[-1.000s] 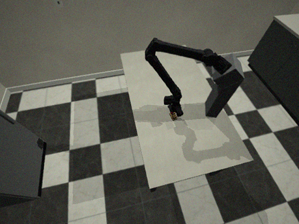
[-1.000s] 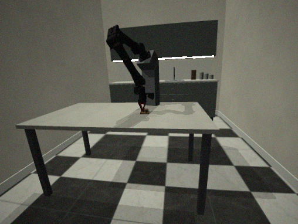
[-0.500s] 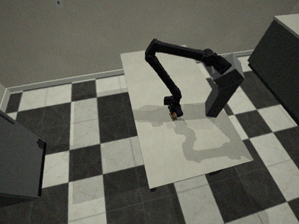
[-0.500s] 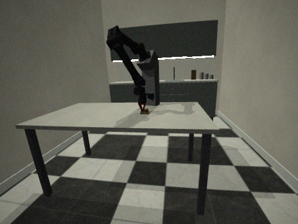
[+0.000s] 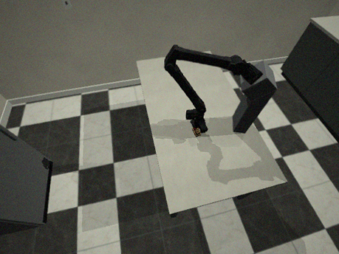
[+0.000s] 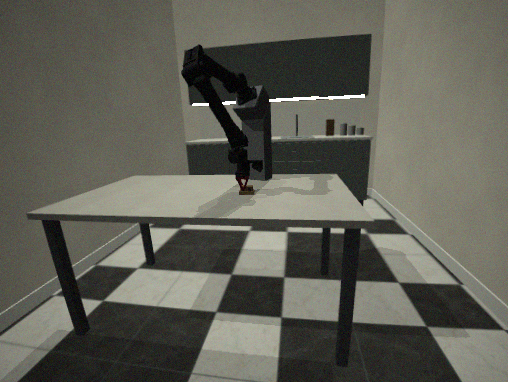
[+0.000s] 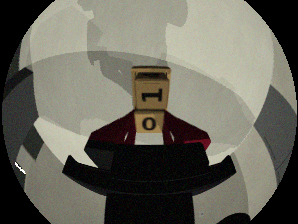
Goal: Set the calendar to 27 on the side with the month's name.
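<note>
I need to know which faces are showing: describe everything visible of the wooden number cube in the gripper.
The tan wooden number cube looks like light wood with dark digits. The wrist view shows one face with a 1 lying sideways and a nearer face with a 0. The gripper is shut on it between red fingers, low over the pale table.

A black jointed robot arm point(image 6: 216, 95) is seen reaching down from a dark grey block-shaped pedestal point(image 6: 258, 135) at twelve o'clock on a pale rectangular four-legged table point(image 6: 150, 200). Its red-fingered gripper point(image 6: 243, 185) is closed on a small tan wooden cube point(image 6: 246, 190) resting on the tabletop.
</note>
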{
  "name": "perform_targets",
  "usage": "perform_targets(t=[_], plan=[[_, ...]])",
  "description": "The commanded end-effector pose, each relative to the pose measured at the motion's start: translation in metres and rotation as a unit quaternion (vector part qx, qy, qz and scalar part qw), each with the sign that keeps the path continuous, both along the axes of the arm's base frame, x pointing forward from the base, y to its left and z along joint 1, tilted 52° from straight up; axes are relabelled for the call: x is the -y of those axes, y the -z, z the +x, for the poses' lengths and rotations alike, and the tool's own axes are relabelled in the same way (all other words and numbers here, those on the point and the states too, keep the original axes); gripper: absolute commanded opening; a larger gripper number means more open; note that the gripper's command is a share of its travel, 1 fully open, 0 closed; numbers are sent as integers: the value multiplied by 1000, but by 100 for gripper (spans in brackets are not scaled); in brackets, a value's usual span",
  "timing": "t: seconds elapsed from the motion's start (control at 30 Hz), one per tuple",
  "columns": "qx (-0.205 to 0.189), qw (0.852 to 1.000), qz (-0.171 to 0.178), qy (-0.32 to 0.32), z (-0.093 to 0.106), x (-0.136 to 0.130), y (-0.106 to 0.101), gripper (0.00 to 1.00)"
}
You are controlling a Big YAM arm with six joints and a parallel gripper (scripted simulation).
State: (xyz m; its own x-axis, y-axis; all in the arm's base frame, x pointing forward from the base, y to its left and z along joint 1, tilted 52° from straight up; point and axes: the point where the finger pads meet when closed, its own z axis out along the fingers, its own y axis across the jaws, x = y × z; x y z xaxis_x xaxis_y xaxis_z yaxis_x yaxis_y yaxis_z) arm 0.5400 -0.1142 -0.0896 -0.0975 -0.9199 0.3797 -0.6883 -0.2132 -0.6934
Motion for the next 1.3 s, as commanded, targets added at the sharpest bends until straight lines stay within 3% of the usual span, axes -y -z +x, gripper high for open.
perform_targets(t=[0.0, 1.27], plan=[[-10, 1000, -1, -2, -7, 3, 10, 27], [-7, 1000, -1, -2, -4, 3, 9, 27]])
